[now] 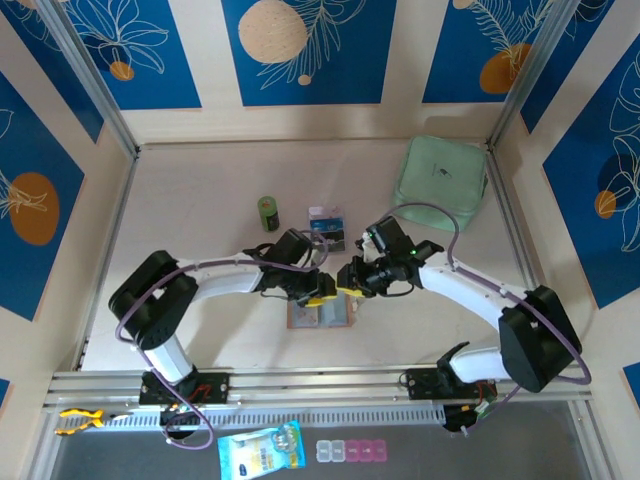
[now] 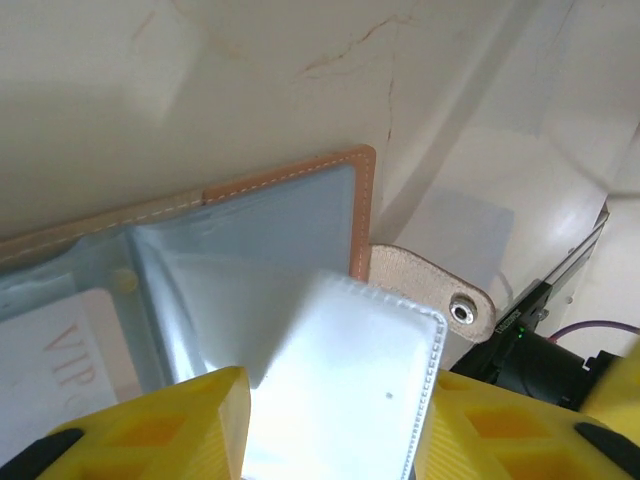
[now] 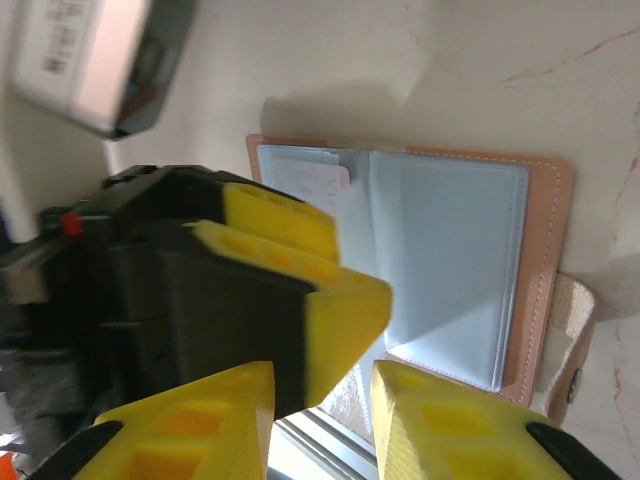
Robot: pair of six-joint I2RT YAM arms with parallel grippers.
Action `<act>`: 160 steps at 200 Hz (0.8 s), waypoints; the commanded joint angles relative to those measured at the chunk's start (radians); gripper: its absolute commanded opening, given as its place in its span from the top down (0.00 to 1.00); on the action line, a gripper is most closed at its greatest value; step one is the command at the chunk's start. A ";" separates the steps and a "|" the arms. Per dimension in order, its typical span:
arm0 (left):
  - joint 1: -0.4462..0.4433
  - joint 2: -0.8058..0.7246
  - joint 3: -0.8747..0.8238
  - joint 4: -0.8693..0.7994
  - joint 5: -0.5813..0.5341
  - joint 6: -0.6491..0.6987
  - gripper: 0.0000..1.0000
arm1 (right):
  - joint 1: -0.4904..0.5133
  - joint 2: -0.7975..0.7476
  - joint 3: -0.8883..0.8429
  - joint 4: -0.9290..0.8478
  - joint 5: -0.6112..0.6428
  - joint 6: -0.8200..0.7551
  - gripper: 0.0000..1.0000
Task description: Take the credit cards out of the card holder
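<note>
Clearly most is left: the holder (image 1: 320, 313) lies open on the bench (image 1: 200, 210) between our arms, one pale card (image 2: 60, 350) still in its pocket. Our left jaws stand parted around a clear sleeve (image 2: 350, 370), not pinching it; our right jaws are part-open and empty.

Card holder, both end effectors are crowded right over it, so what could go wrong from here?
The left end effector straddles a clear sleeve, not a card; closing and pulling there could drag the whole card holder along.
The right end effector sits just beside the left one's fingers above the holder; they could bump.
The pale card sits deep in its pocket, so it may be hard to pinch.
</note>
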 commanded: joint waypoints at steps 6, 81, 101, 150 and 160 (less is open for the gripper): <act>-0.016 0.045 0.044 0.026 0.041 -0.001 0.53 | -0.021 -0.054 -0.021 -0.046 0.003 -0.014 0.65; -0.017 0.074 0.046 -0.003 0.032 0.008 0.51 | -0.039 -0.067 -0.036 -0.037 -0.024 -0.006 0.61; -0.018 0.041 0.050 -0.004 0.020 0.016 0.51 | -0.038 -0.059 -0.033 -0.030 -0.030 -0.005 0.62; 0.013 -0.067 0.045 -0.091 -0.045 0.074 0.54 | -0.021 -0.018 -0.022 0.005 -0.042 0.008 0.63; 0.023 -0.088 0.037 -0.119 -0.061 0.092 0.55 | -0.011 -0.001 -0.015 0.011 -0.043 0.010 0.64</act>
